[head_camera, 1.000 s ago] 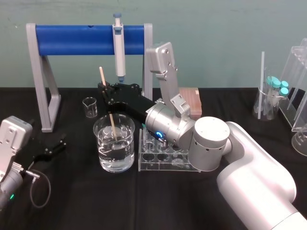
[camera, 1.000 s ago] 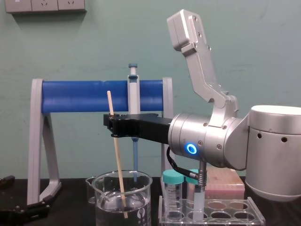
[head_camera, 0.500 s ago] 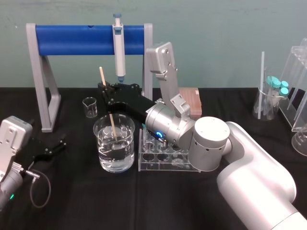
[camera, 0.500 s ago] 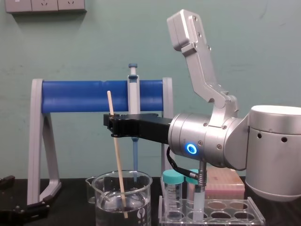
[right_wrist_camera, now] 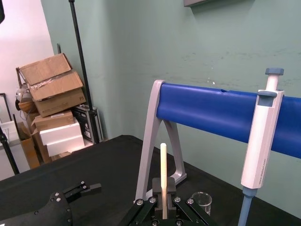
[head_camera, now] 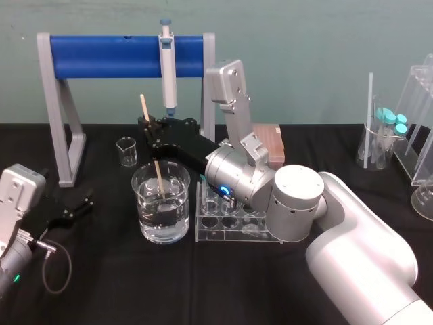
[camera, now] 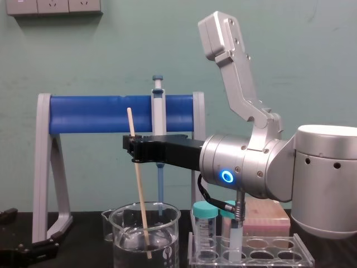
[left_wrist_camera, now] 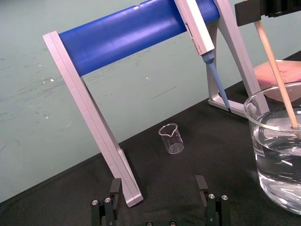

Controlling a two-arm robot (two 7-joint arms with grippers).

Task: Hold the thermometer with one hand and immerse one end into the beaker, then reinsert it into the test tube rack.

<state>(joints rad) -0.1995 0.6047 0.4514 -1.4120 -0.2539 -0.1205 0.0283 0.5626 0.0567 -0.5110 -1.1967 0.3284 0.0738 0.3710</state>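
Black tablecloth point(head_camera: 203, 284), teal wall point(head_camera: 304, 54) behind; the right hand point(head_camera: 147, 125) pinches the thermometer point(head_camera: 144, 106) dipped in the beaker point(head_camera: 177, 210).

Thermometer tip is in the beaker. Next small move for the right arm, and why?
Probably lift straight up. The right gripper is shut on the thermometer, whose lower end sits in the beaker's water; it must clear the rim before going across to the rack beside it. The left gripper lies open on the table, left of the beaker.
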